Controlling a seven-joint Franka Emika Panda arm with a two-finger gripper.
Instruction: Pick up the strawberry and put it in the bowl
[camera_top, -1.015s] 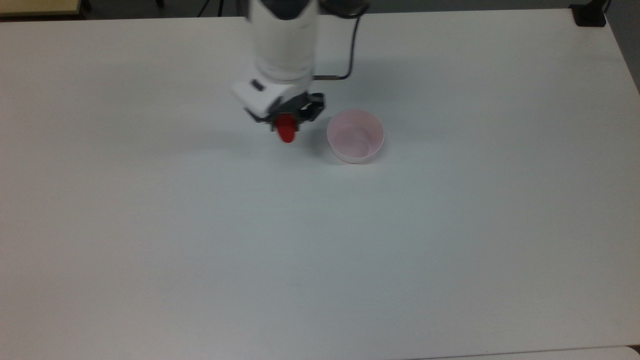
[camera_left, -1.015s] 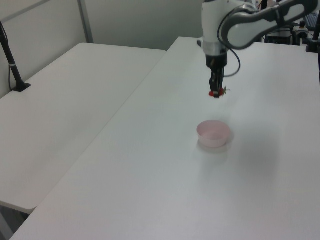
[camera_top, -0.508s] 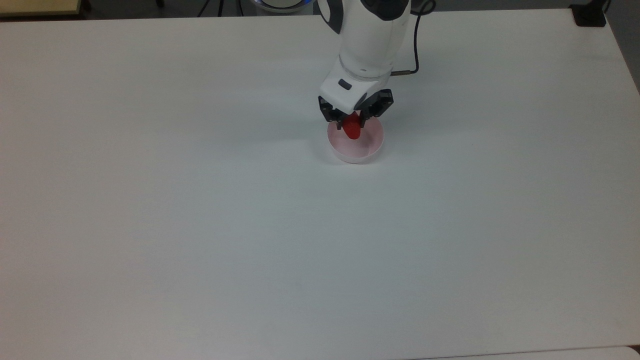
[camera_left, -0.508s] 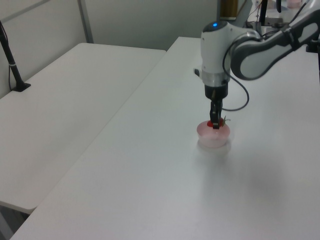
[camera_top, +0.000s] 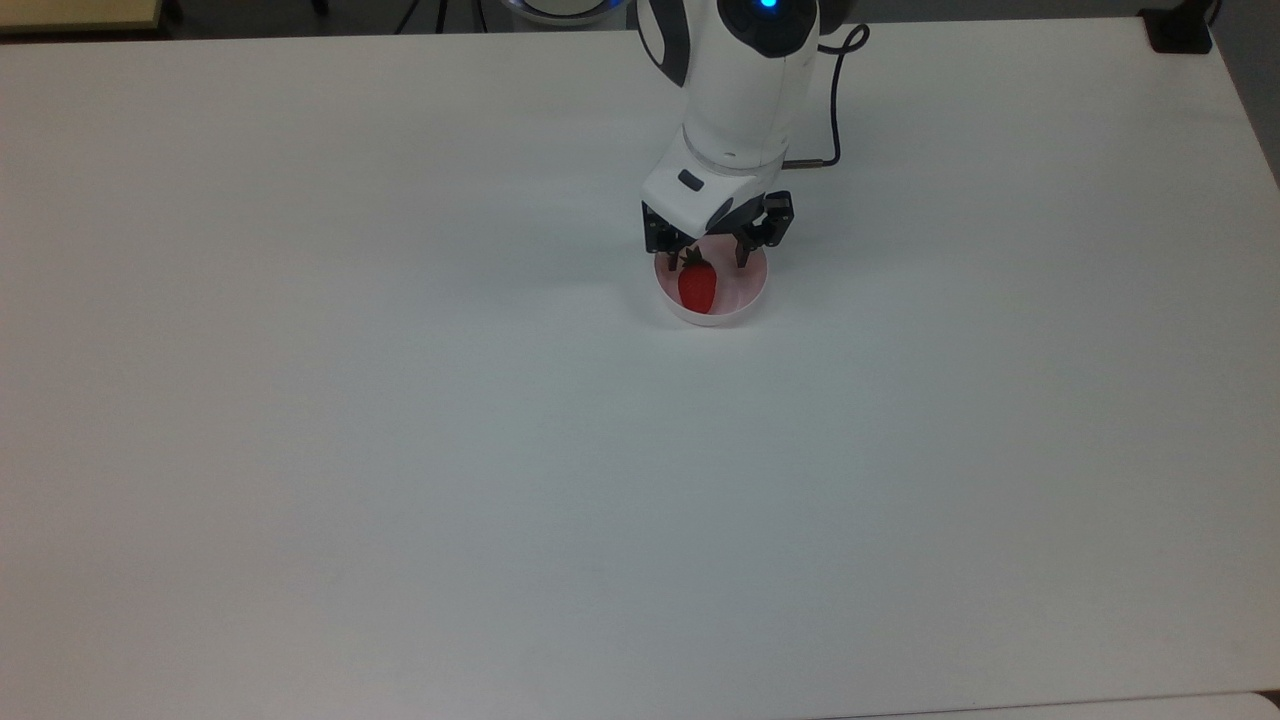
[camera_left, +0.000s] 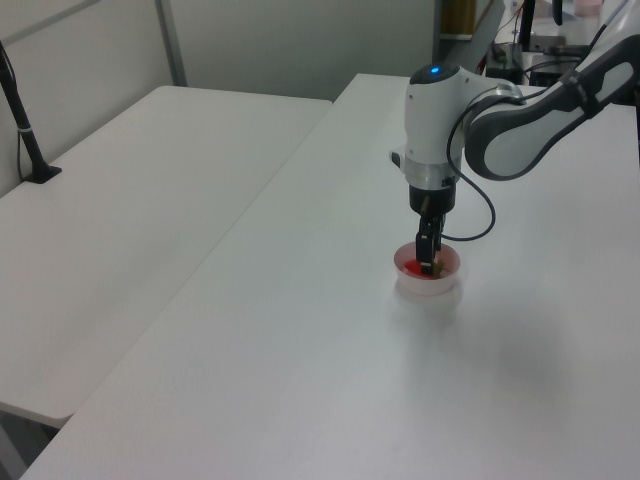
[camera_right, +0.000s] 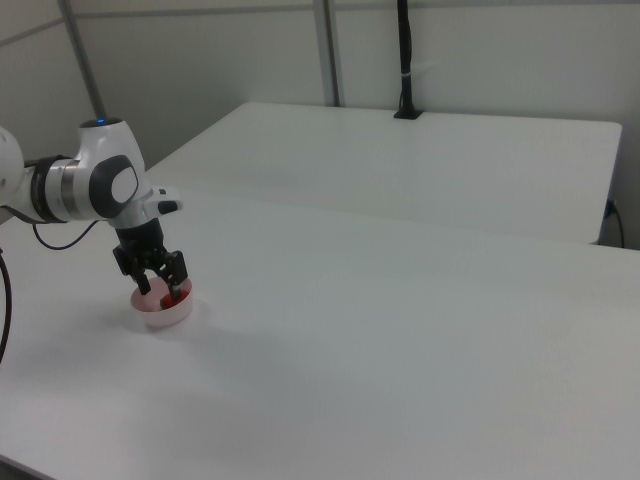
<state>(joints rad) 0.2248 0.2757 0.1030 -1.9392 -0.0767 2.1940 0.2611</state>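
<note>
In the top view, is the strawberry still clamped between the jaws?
No, the strawberry lies inside the bowl, and the gripper stands above it with its jaws spread apart, not touching the fruit.

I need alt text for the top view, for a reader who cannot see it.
A red strawberry lies inside a small pink bowl on a white table. Just above the bowl, a white robot arm's end effector hangs with its fingers spread open.

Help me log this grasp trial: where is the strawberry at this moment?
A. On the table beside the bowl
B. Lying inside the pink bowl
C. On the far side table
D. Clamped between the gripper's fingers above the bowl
B. The strawberry lies inside the pink bowl, while the gripper hangs open just above it.
</note>
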